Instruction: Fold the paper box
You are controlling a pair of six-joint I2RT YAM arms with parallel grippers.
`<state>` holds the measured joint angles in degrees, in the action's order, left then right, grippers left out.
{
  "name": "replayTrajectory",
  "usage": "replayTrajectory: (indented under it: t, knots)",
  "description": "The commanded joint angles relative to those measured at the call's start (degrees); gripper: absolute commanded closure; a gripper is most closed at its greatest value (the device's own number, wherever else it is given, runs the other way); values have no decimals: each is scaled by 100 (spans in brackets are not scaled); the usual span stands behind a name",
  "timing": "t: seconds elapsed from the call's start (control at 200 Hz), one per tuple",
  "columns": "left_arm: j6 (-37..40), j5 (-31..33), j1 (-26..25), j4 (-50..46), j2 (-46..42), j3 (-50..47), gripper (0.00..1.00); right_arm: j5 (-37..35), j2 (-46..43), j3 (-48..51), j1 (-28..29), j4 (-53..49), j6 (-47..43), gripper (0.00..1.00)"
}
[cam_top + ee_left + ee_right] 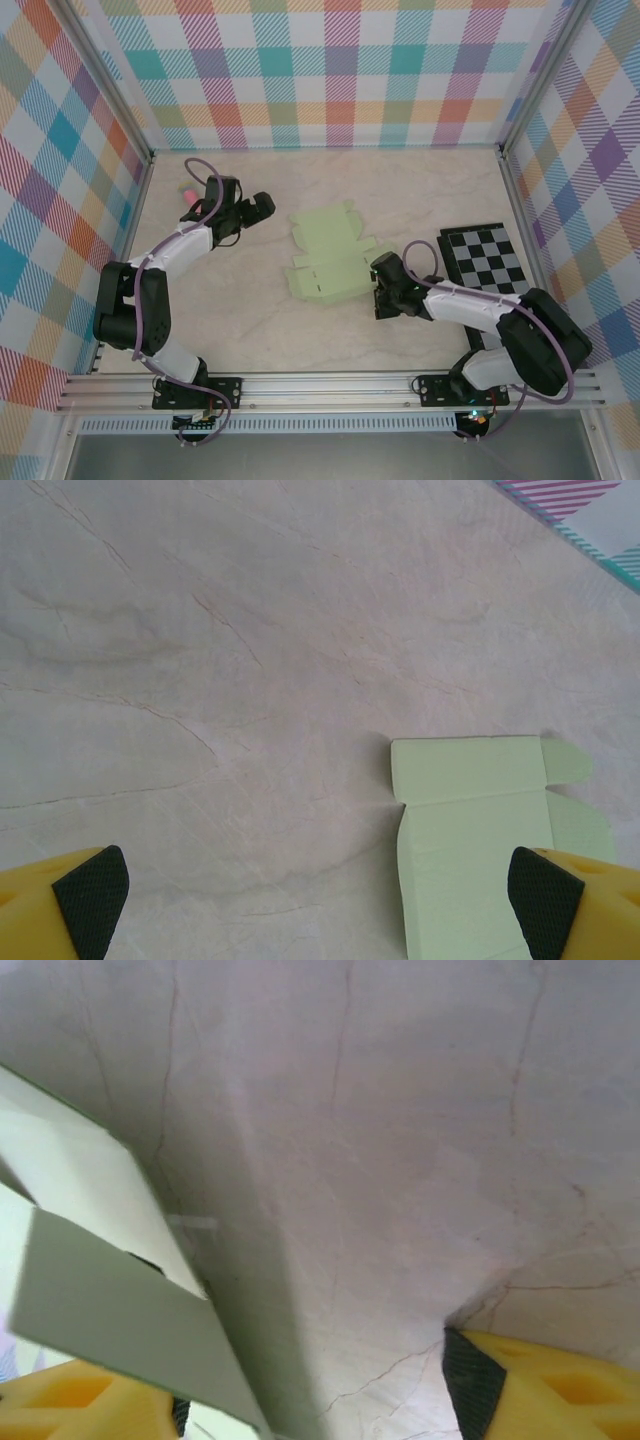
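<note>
The paper box (328,256) lies as a flat pale-green tabbed cut-out in the middle of the table. My left gripper (262,207) hovers just off its upper left edge, open wide. In the left wrist view the sheet (478,820) sits at the lower right, partly under the right fingertip (545,900), and bare table fills the gap of the gripper (318,910). My right gripper (380,290) is at the sheet's lower right edge. In the right wrist view a raised flap (110,1310) leans across the left finger; the gripper (325,1400) is open, with table between its pads.
A black-and-white checkered board (487,258) lies partly under the right arm. A small pink stick (187,192) rests near the back left wall. Plaid walls (330,70) enclose the table on three sides.
</note>
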<state>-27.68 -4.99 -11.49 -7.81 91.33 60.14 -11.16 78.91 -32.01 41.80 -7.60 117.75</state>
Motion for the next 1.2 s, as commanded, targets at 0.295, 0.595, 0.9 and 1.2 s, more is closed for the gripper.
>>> replayTrajectory:
  t: [0.295,0.595,0.9,1.2]
  knots:
    - [78,14,-12,-125,-186,65,0,301,557,-201,-266,1895,-1323,86]
    - [309,-344,-13,-407,-569,392,0,2494,643,-3267,-1598,-2500,-9690,100]
    - [529,-1207,-119,916,-944,-196,0,1818,2289,-5526,-1706,-5865,-15027,100]
    - [1107,-2019,-519,2395,-738,-1058,1,1527,2330,-5636,-1730,-4581,-17268,100]
